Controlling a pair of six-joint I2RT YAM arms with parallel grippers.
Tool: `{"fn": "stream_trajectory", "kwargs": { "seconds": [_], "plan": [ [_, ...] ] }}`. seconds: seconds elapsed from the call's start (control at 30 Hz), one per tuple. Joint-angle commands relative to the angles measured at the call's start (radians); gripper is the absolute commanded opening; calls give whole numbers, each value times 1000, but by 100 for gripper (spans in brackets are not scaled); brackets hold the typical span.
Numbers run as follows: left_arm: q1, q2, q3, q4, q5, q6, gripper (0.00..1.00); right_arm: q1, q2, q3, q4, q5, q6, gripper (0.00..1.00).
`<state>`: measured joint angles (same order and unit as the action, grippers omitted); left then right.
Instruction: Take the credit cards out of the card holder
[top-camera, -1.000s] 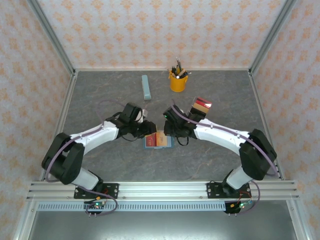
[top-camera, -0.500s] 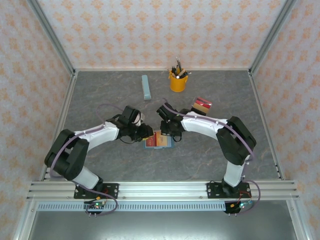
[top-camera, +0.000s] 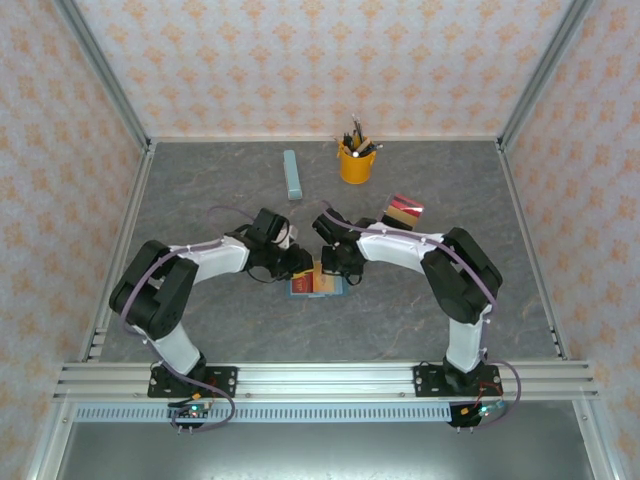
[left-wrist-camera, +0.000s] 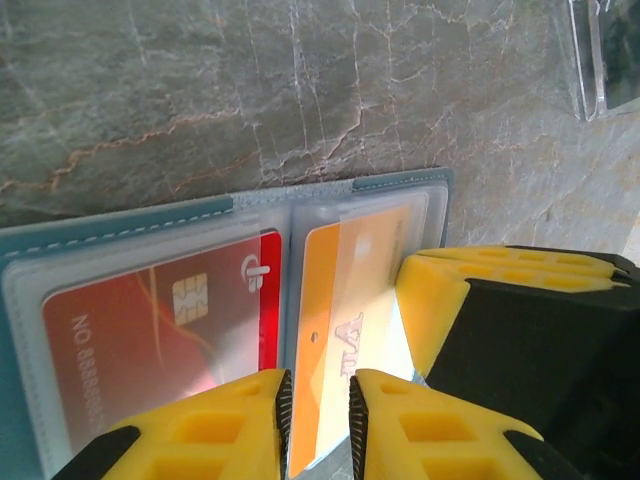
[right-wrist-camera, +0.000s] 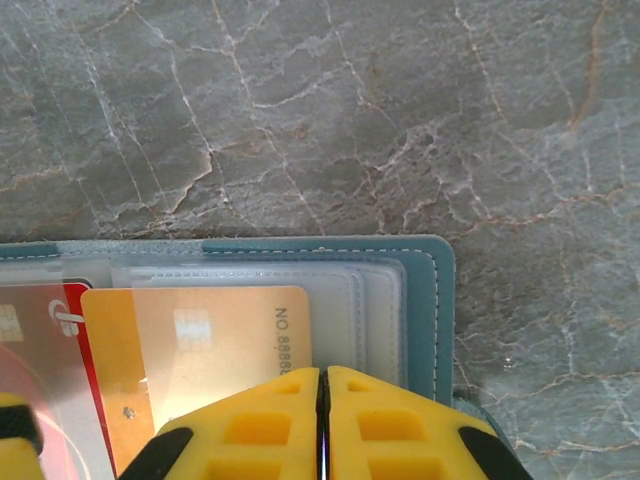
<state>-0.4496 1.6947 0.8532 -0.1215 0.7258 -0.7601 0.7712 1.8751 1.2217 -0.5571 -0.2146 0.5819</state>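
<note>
crowding the card holder (right-wrist-camera: 422, 275), perhaps touching its edge: left tool (left-wrist-camera: 318, 420), right tool (right-wrist-camera: 323, 420)

A grey, marble-veined bench (top-camera: 450, 190) sits inside an enclosure whose back wall (top-camera: 320, 60), left wall (top-camera: 50, 200) and right wall (top-camera: 600, 200) are papered in pale cream with an orange floral motif. Aluminium posts (top-camera: 105, 75) run up from the bench's far corners. A slotted aluminium rail (top-camera: 330, 378) spans its near edge, above a perforated strip (top-camera: 330, 411). The light is even and soft.
</note>
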Motion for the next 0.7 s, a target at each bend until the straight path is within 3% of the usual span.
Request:
{"fn": "stream_trajectory", "kwargs": {
  "seconds": [0.0, 0.67],
  "plan": [
    [3, 27, 33, 14, 24, 19, 27, -6, 22, 0, -44, 12, -11, 10],
    [11, 108, 39, 102, 109, 20, 19, -6, 48, -17, -33, 5, -4, 8]
  ]
}}
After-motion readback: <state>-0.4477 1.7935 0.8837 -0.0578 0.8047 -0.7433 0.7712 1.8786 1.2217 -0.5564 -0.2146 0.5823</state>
